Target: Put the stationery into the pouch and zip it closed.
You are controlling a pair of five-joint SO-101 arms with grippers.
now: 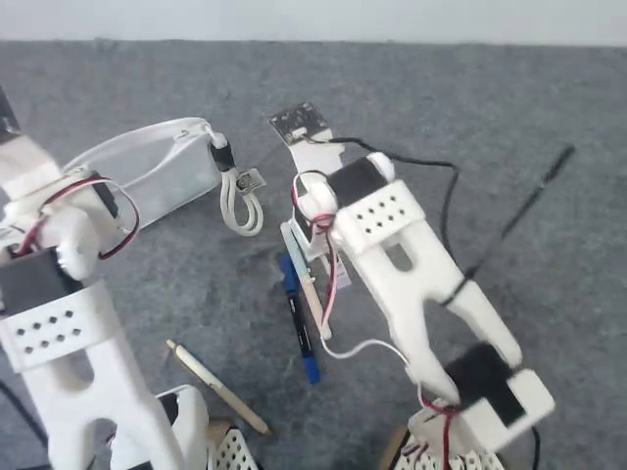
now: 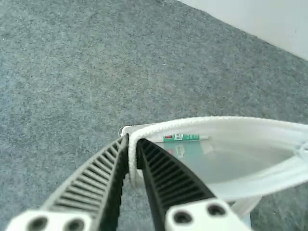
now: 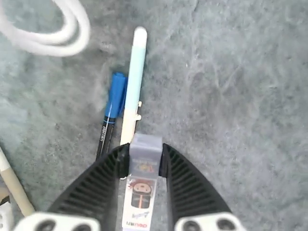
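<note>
The clear pouch (image 1: 147, 166) lies at the back left with its mouth open and a green-labelled item (image 2: 183, 138) inside. My left gripper (image 2: 129, 150) is shut on the pouch's zipper rim (image 2: 159, 129) at one end. My right gripper (image 3: 144, 153) is shut on a small grey-and-white block (image 3: 143, 166) with a cartoon label, well above the mat. Under and ahead of it lie a pale blue-and-white pen (image 3: 134, 82) and a blue-capped black pen (image 3: 110, 113), side by side. In the high view the blue pen (image 1: 300, 323) shows beside the right gripper (image 1: 306, 257).
A beige pen (image 1: 217, 388) lies on the grey mat near the left arm's base (image 1: 147, 431). The pouch's white strap loop (image 1: 240, 204) lies between pouch and right arm. A black cable (image 1: 519, 215) runs across the mat at the right.
</note>
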